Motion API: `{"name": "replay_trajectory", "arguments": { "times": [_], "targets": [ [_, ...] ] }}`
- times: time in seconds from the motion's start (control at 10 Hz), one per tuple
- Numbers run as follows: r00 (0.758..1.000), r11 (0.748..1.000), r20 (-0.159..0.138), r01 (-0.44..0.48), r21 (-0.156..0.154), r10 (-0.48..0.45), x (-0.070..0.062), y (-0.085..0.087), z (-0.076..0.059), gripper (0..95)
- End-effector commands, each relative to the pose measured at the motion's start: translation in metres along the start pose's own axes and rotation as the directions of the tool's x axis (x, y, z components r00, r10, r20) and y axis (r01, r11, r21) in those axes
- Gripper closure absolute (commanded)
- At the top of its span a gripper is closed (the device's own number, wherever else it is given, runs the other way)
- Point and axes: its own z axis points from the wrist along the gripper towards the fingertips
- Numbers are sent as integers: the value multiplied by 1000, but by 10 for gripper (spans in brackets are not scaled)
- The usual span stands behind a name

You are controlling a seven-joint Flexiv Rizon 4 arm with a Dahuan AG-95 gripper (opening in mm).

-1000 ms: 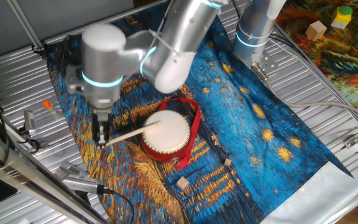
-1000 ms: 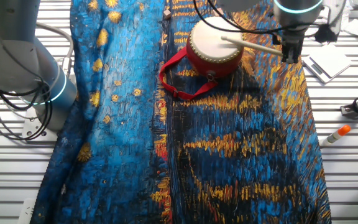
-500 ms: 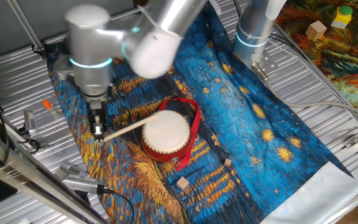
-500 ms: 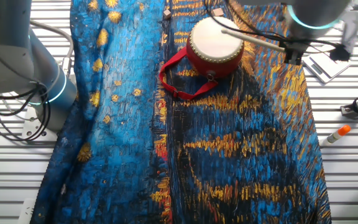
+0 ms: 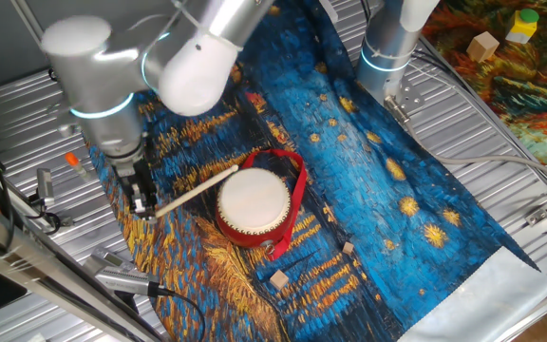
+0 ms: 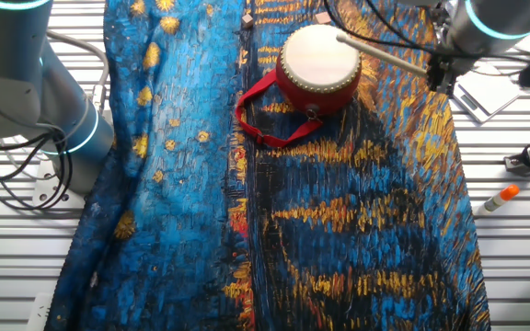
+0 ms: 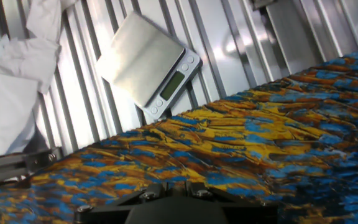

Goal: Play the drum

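My gripper (image 5: 141, 201) is clenched on the near end of a thin wooden stick (image 5: 196, 188). The drum (image 5: 253, 204), red with a pale skin on top, sits upright on the blue and yellow painted cloth (image 5: 397, 190), off to the side of my gripper. The stick's long axis runs from my fingers toward the drum, tilted upward, its far tip poised at the rim of the skin and raised clear of it. I judge a downward swing would land the tip on the skin.

no readable text, labels or numbers anywhere, display of the small scale (image 7: 149, 65) blank and unreadable
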Motion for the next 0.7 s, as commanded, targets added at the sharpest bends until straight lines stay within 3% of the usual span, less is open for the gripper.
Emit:
{"name": "replay_trajectory", "arguments": {
  "times": [0.1, 0.2, 0.3, 0.5, 0.7],
  "targets": [
    [995, 998, 99, 8, 64, -14, 1, -2, -1, 950],
    [993, 993, 115, 22, 115, -36, 1, -2, -1, 950],
    [989, 989, 130, 46, 144, -65, 1, -2, -1, 950],
    [983, 977, 138, 90, 192, -118, 2, -1, -1, 950],
    [977, 967, 137, 133, 216, -165, 2, -1, -1, 950]
  ]
}}
